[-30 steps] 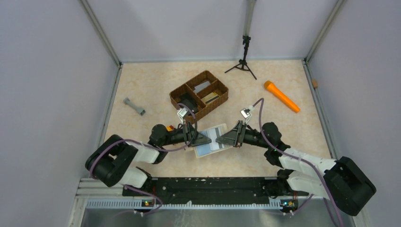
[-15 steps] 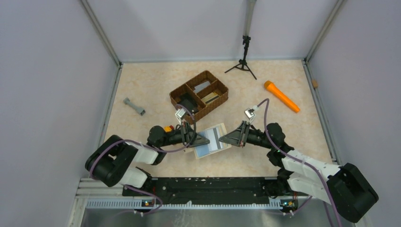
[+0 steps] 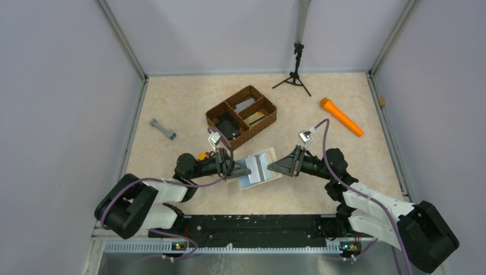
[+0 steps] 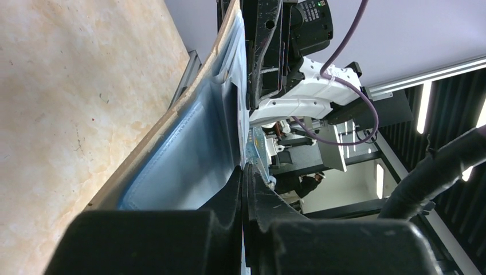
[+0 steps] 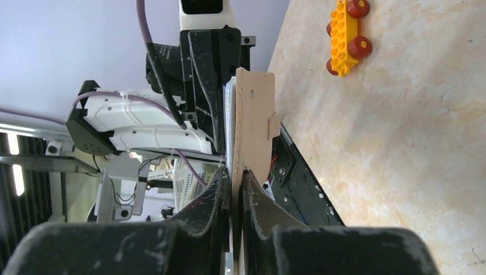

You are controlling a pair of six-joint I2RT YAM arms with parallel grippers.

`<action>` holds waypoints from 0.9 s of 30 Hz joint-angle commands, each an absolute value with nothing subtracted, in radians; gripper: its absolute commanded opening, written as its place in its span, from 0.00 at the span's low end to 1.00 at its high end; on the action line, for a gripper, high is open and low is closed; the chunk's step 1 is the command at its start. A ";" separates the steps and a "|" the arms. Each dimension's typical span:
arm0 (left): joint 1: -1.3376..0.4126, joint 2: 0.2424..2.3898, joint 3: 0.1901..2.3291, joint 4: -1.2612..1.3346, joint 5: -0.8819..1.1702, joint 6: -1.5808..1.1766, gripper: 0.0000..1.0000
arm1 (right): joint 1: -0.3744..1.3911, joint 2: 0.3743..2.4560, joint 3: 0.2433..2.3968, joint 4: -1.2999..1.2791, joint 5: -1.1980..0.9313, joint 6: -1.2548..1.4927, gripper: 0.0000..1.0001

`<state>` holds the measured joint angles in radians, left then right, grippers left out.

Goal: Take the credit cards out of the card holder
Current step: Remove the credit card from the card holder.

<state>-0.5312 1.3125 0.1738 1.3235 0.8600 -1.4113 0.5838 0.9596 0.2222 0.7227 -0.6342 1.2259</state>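
Observation:
The card holder (image 3: 252, 182) is held open above the table between both arms, cream-beige outside and pale blue inside. My right gripper (image 3: 269, 168) is shut on that beige flap (image 5: 255, 114), which shows its small stud tab. My left gripper (image 3: 248, 171) is shut on the thin edge of a whitish credit card (image 3: 261, 165) with a dark stripe, standing in the fold. In the left wrist view my gripper (image 4: 245, 172) pinches the card's edge (image 4: 243, 97) beside the blue lining (image 4: 183, 172). In the right wrist view my gripper (image 5: 234, 175) clamps the flap.
A brown wicker divided tray (image 3: 220, 105) stands just behind, holding cards and a black block. A yellow toy car (image 5: 347, 34) sits by the left arm. An orange cylinder (image 3: 341, 116) lies at the right, a grey piece (image 3: 163, 129) at the left, a black tripod (image 3: 295, 77) at the back.
My left gripper has drawn slightly leftward with the striped card. The right gripper has closed on the holder's right flap.

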 commanded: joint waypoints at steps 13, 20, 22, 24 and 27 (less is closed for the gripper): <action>-0.426 1.054 0.193 0.885 0.872 -1.206 0.00 | 0.399 0.793 0.266 0.418 -0.658 1.078 0.00; -0.400 0.934 0.417 0.280 0.684 -0.939 0.00 | 0.388 0.758 0.415 0.017 -0.490 0.801 0.00; -0.399 0.936 0.505 0.135 0.607 -0.864 0.00 | 0.388 0.752 0.430 -0.038 -0.462 0.769 0.00; -0.397 0.959 0.589 0.028 0.526 -0.782 0.00 | 0.388 0.748 0.441 -0.071 -0.438 0.739 0.00; -0.397 1.024 0.699 -0.079 0.455 -0.669 0.00 | 0.388 0.742 0.457 -0.117 -0.404 0.694 0.00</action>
<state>-0.4015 0.9680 0.5659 0.1734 0.6102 -0.8871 0.3950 0.7635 0.3916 -0.0162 -0.4763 0.8028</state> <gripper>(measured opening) 0.004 0.082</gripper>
